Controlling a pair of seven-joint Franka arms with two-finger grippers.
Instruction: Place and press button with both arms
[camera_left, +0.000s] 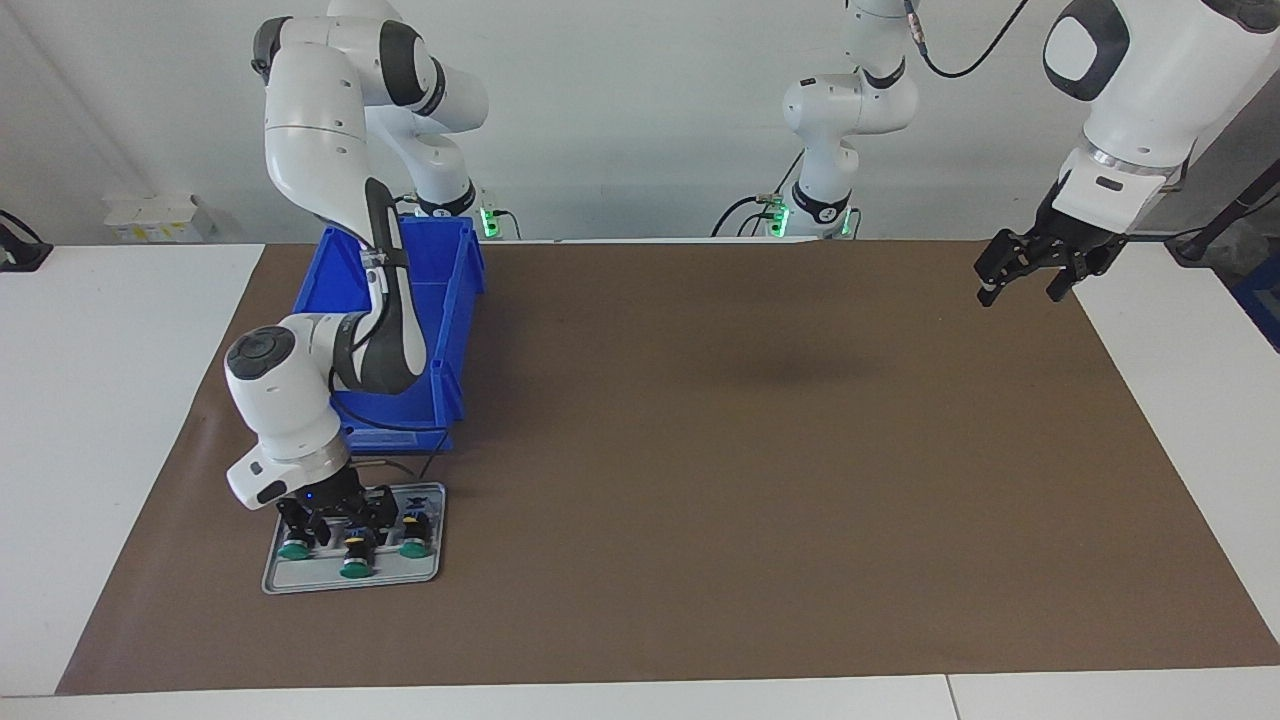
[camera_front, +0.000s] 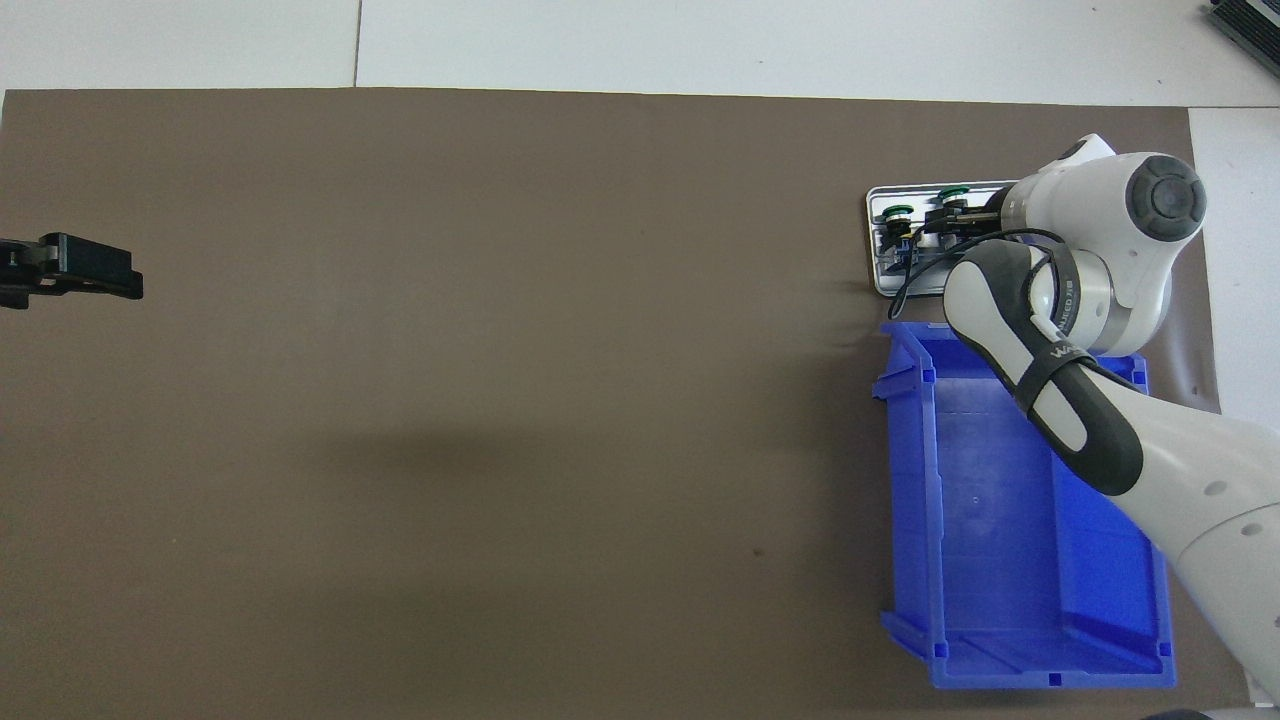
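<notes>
Three green-capped push-buttons stand on a small grey tray (camera_left: 300, 581) (camera_front: 878, 282) at the right arm's end of the table. My right gripper (camera_left: 338, 532) (camera_front: 945, 222) is down on the tray, open, with a finger on each side of the black body of the middle button (camera_left: 355, 569) (camera_front: 953, 191). I cannot tell whether the fingers touch it. Its twins (camera_left: 414, 549) (camera_left: 294, 549) stand on either side; in the overhead view one twin (camera_front: 897, 211) shows and the wrist hides the other. My left gripper (camera_left: 1026, 290) (camera_front: 92, 270) waits open in the air over the mat's edge at the left arm's end.
A blue bin (camera_left: 455, 300) (camera_front: 1000, 520) stands beside the tray, nearer to the robots, under the right arm's forearm. A brown mat (camera_left: 750, 450) (camera_front: 450, 350) covers most of the white table. A black cable loops from my right gripper back to the right arm.
</notes>
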